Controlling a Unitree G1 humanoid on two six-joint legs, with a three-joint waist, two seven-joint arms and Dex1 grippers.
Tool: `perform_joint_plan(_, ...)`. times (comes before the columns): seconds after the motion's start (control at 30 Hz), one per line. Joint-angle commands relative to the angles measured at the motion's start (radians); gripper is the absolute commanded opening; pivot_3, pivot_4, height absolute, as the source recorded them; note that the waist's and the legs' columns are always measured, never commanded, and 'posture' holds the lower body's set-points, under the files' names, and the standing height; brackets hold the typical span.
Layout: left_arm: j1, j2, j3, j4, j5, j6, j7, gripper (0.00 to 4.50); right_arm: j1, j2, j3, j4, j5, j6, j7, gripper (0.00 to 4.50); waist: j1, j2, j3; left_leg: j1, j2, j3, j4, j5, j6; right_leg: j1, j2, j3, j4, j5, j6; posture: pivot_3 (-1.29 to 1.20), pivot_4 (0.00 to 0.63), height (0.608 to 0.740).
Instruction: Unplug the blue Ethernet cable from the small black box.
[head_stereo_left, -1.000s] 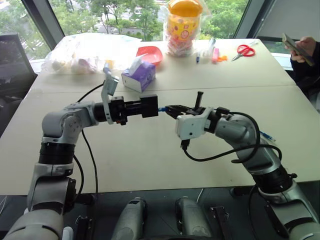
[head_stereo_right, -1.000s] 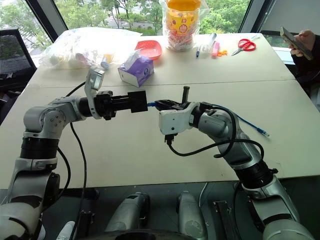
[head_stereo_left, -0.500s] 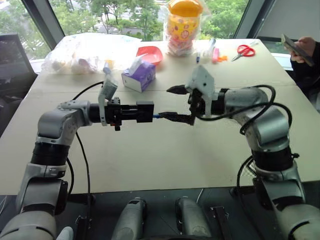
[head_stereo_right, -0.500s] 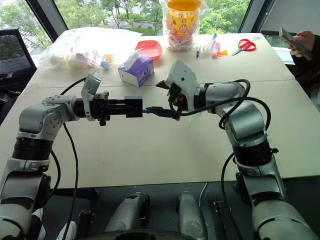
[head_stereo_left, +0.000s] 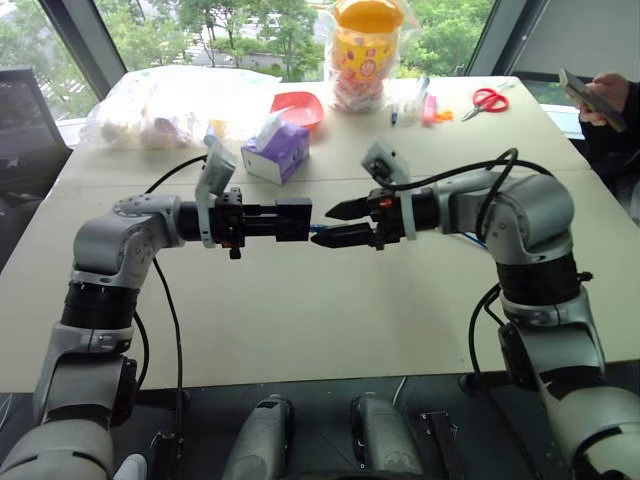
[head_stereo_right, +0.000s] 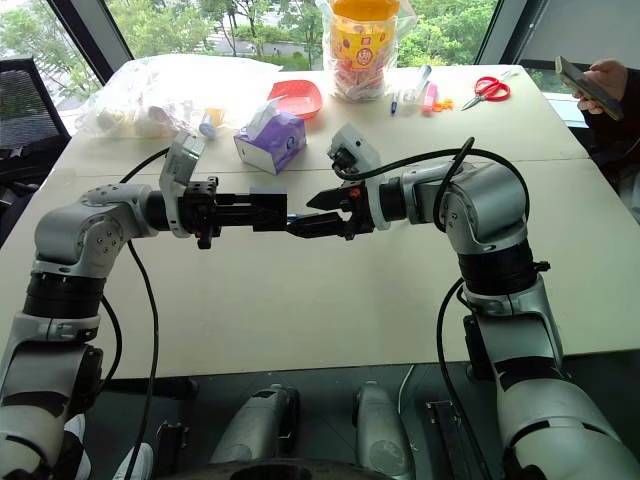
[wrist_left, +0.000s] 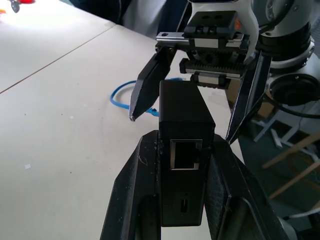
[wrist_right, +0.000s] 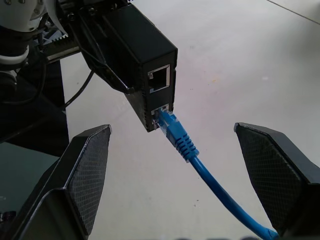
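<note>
Matte black box (wrist_right: 135, 45) with bright blue cable (wrist_right: 200, 160), purple tissue box (head_stereo_left: 278, 152) behind it, red bowl (head_stereo_left: 299, 107), red-handled scissors (head_stereo_left: 489, 100), pale beige table (head_stereo_left: 330, 310)

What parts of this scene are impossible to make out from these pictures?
- Right wrist view: the latch on the blue Ethernet cable plug is too small to tell if it is pressed.
- Left wrist view: the small black box hides the plug, with the right gripper behind it.
- Left eye view: the cable's far end runs behind the right arm.
- Left eye view: the person with the phone is cut by the edge.
</note>
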Motion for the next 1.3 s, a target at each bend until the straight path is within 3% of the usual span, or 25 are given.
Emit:
perform_joint_plan(0.03, -0.015, 0.001, 0.025, -0.035, -0.023, -0.006, -0.004, 0.50, -0.032, -0.001, 0.008, -0.012, 0.024, -0.014, -0.006, 3.61, 0.000, 0.000, 0.000, 0.000, 0.000, 0.000, 0.000, 0.000, 0.000, 0.000, 0.000, 0.000, 0.000, 0.000, 0.000, 0.00, 0.150, 0.740)
perform_joint_plan(0.1, -0.015, -0.001, 0.028, -0.036, -0.028, -0.004, -0.002, 0.50, -0.034, -0.003, 0.017, -0.012, 0.034, -0.008, -0.006, 2.98, 0.001, 0.000, 0.000, 0.000, 0.000, 0.000, 0.000, 0.000, 0.000, 0.000, 0.000, 0.000, 0.000, 0.000, 0.000, 0.00, 0.150, 0.740)
perform_joint_plan(0.43, -0.004, 0.008, 0.020, -0.050, -0.030, -0.010, -0.011, 0.50, -0.046, -0.017, 0.035, -0.003, 0.061, -0.011, -0.006, 2.98, 0.000, 0.000, 0.000, 0.000, 0.000, 0.000, 0.000, 0.000, 0.000, 0.000, 0.000, 0.000, 0.000, 0.000, 0.000, 0.00, 0.150, 0.740)
perform_joint_plan(0.57, 0.005, 0.015, 0.017, -0.059, -0.027, -0.012, -0.019, 0.50, -0.049, -0.029, 0.040, 0.001, 0.069, -0.012, 0.000, 1.71, 0.000, 0.000, 0.000, 0.000, 0.000, 0.000, 0.000, 0.000, 0.000, 0.000, 0.000, 0.000, 0.000, 0.000, 0.000, 0.00, 0.150, 0.740)
perform_joint_plan(0.67, 0.011, 0.019, 0.014, -0.066, -0.024, -0.016, -0.027, 0.50, -0.053, -0.037, 0.043, 0.003, 0.080, -0.003, 0.005, 0.13, 0.000, 0.000, 0.000, 0.000, 0.000, 0.000, 0.000, 0.000, 0.000, 0.000, 0.000, 0.000, 0.000, 0.000, 0.000, 0.00, 0.150, 0.740)
perform_joint_plan(1.0, 0.038, 0.037, -0.005, -0.085, -0.014, -0.041, -0.063, 0.50, -0.074, -0.060, 0.058, -0.002, 0.135, 0.050, 0.034, 0.13, 0.000, 0.000, 0.000, 0.000, 0.000, 0.000, 0.000, 0.000, 0.000, 0.000, 0.000, 0.000, 0.000, 0.000, 0.000, 0.00, 0.150, 0.740)
perform_joint_plan(1.23, 0.046, 0.036, 0.000, -0.095, -0.019, -0.039, -0.062, 0.50, -0.063, -0.069, 0.052, -0.032, 0.157, -0.029, 0.078, 0.13, 0.000, 0.000, 0.000, 0.000, 0.000, 0.000, 0.000, 0.000, 0.000, 0.000, 0.000, 0.000, 0.000, 0.000, 0.000, 0.00, 0.150, 0.740)
perform_joint_plan(1.3, 0.048, 0.036, 0.002, -0.099, -0.021, -0.038, -0.060, 0.50, -0.061, -0.072, 0.056, -0.033, 0.156, -0.035, 0.082, 0.86, 0.000, 0.000, 0.000, 0.000, 0.000, 0.000, 0.000, 0.000, 0.000, 0.000, 0.000, 0.000, 0.000, 0.000, 0.000, 0.00, 0.150, 0.740)
